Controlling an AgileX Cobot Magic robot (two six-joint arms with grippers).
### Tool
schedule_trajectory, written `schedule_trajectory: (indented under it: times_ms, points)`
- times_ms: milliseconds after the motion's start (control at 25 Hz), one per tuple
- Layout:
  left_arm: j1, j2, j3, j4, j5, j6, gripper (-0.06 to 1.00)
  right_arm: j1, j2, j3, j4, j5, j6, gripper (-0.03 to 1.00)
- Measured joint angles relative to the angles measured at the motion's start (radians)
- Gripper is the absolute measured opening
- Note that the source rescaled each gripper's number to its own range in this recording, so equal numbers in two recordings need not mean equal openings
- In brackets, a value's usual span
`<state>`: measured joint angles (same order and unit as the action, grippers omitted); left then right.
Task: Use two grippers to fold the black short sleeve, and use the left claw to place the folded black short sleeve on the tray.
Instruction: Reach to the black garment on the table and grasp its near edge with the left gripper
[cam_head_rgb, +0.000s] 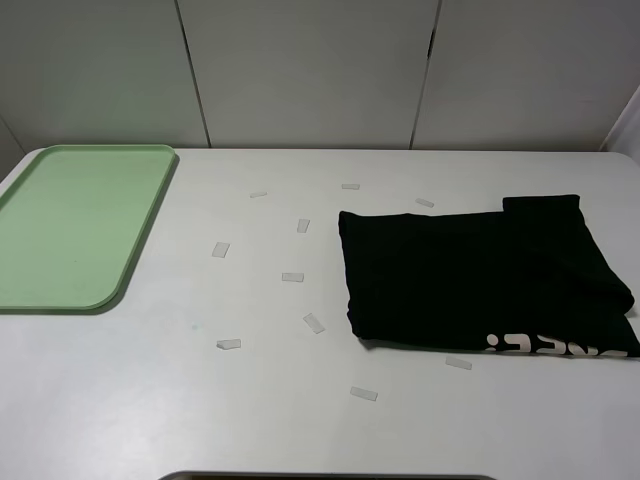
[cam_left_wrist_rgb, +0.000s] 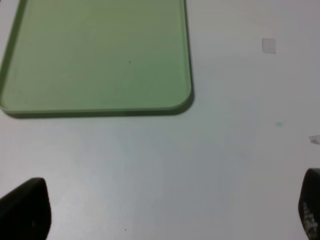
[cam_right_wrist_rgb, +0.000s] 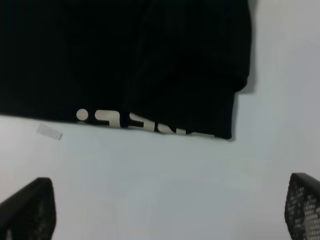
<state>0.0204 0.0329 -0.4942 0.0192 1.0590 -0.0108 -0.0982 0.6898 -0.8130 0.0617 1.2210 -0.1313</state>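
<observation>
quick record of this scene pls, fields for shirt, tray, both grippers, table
shirt: black short sleeve, partly folded, on the table's right side, lettering at near edge
tray: green tray, left side, nothing on it, apart from shirt
left gripper: open, above table by a tray corner
right gripper: open, above table by the lettered edge
table: white table, tape pieces scattered between tray and shirt
progress: shirt not yet on tray

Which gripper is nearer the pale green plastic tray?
Left. The left gripper hangs just off the pale green tray; the right gripper hangs by the lettered edge of the black T-shirt.
</observation>
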Motion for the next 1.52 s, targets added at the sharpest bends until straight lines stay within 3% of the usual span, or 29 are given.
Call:
schedule_trajectory:
  times_ms: [320, 600, 1040, 1520]
  points:
    - [0.000, 0.000, 0.000, 0.000, 0.000, 0.000, 1.00, 0.000, -0.307, 0.105, 0.000, 0.003, 0.004, 1.00]
    - [0.000, 0.000, 0.000, 0.000, 0.000, 0.000, 1.00, 0.000, -0.388, 0.185, -0.001, 0.000, 0.042, 1.00]
    - [0.000, 0.000, 0.000, 0.000, 0.000, 0.000, 1.00, 0.000, -0.688, 0.314, -0.007, -0.180, 0.067, 1.00]
    - [0.000, 0.000, 0.000, 0.000, 0.000, 0.000, 1.00, 0.000, -0.694, 0.318, -0.007, -0.189, 0.075, 1.00]
